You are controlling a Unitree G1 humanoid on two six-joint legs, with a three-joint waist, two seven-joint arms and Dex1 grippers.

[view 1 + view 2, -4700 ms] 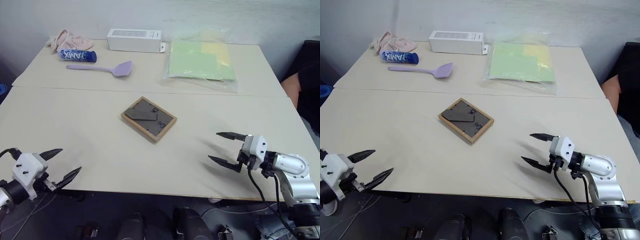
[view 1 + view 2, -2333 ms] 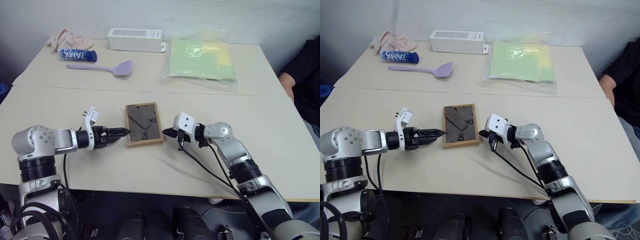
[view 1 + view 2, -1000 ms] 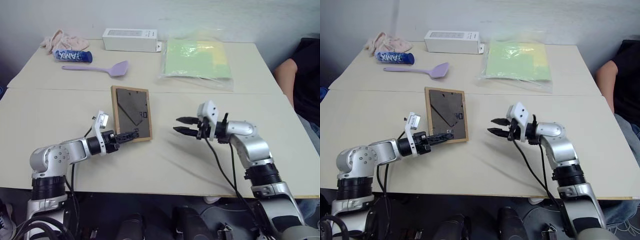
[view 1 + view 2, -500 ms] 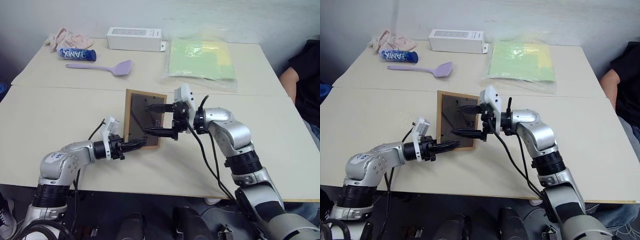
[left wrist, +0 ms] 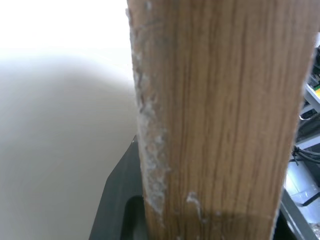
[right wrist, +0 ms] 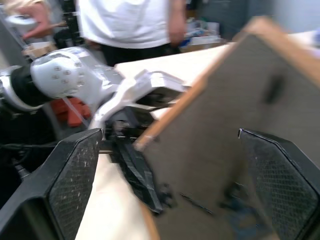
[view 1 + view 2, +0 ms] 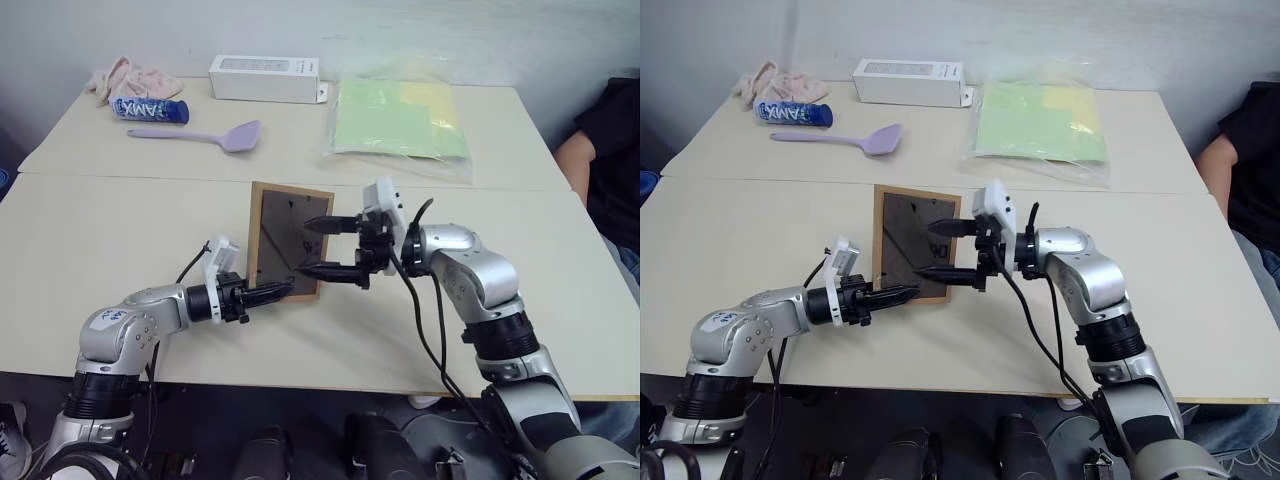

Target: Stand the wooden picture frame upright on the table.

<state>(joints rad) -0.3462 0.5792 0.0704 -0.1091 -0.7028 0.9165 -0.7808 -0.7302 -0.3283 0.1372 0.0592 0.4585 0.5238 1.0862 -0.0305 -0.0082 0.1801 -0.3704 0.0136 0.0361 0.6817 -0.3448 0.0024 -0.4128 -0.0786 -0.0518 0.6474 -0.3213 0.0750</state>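
frame (image 7: pixel 288 240) held up off the table (image 7: pixel 120 230), back side facing us | left gripper (image 7: pixel 278 291) pinches its low corner so it won't fall | right gripper (image 7: pixel 318 247) wide open at the back, likely to pull out the stand | spatula (image 7: pixel 200 133), box (image 7: pixel 264 78) far behind, nothing blocks

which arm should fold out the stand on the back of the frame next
Right, probably. The right end effector is open at the dark back panel of the wooden picture frame, fingers spread over it. The left end effector is shut on the frame's lower corner, holding it up off the table.
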